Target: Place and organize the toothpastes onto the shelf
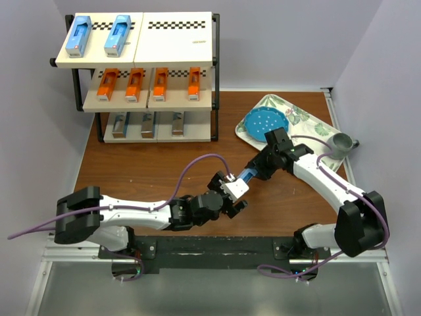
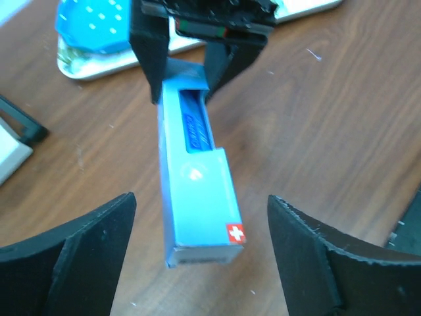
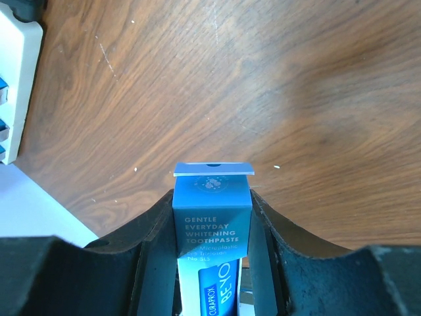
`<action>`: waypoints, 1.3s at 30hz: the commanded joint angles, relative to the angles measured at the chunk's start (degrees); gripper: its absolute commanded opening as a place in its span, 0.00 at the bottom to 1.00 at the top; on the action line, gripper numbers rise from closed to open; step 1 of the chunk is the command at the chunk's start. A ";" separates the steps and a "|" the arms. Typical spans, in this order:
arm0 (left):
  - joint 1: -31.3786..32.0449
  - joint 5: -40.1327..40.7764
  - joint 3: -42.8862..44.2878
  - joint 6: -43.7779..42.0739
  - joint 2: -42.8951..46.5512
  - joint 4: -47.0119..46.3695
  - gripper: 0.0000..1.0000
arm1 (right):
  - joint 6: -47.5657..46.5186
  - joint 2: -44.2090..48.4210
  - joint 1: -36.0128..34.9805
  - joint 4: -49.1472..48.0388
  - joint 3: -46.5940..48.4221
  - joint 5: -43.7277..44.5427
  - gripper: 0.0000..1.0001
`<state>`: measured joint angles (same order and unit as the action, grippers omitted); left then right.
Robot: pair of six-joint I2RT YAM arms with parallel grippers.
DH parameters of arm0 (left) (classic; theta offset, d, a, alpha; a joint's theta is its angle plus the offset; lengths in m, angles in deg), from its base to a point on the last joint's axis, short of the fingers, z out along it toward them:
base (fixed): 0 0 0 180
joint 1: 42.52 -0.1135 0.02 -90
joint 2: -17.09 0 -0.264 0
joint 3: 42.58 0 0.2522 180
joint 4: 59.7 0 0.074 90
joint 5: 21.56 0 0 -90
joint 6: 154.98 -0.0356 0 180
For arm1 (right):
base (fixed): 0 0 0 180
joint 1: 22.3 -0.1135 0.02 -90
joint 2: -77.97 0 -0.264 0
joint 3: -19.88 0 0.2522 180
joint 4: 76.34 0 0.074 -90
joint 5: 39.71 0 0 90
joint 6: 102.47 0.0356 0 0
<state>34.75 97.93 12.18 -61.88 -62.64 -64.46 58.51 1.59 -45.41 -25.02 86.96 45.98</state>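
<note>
Toothpaste carton (image 1: pixel 246 175), light blue | top view centre | right gripper (image 1: pixel 255 170) clenched on its upper-right end | left gripper (image 2: pixel 200 201) released, straddling lower-left end, not touching

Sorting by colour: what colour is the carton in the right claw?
Light blue; the long cardboard toothpaste carton shows best in left wrist view.
</note>
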 commanded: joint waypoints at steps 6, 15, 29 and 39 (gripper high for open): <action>0.24 2.85 2.25 -5.82 -3.24 -6.00 0.61 | 1.79 2.02 0.26 -1.61 -0.32 -2.98 0.23; 0.24 -0.58 3.65 -6.43 -4.12 -4.77 0.45 | 1.18 2.64 0.26 -1.88 -0.67 -3.15 0.23; 0.24 -1.11 5.85 -3.53 -0.88 -0.29 0.19 | -4.97 8.61 0.26 -4.43 1.96 0.79 0.83; -3.53 1.44 11.82 -3.53 3.61 6.30 0.16 | -18.93 23.35 0.26 -7.93 8.12 12.83 0.98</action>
<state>33.40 99.55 19.06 -66.74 -61.96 -59.45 47.93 17.85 -45.15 -26.51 91.35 52.03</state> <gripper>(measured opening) 0.464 0.983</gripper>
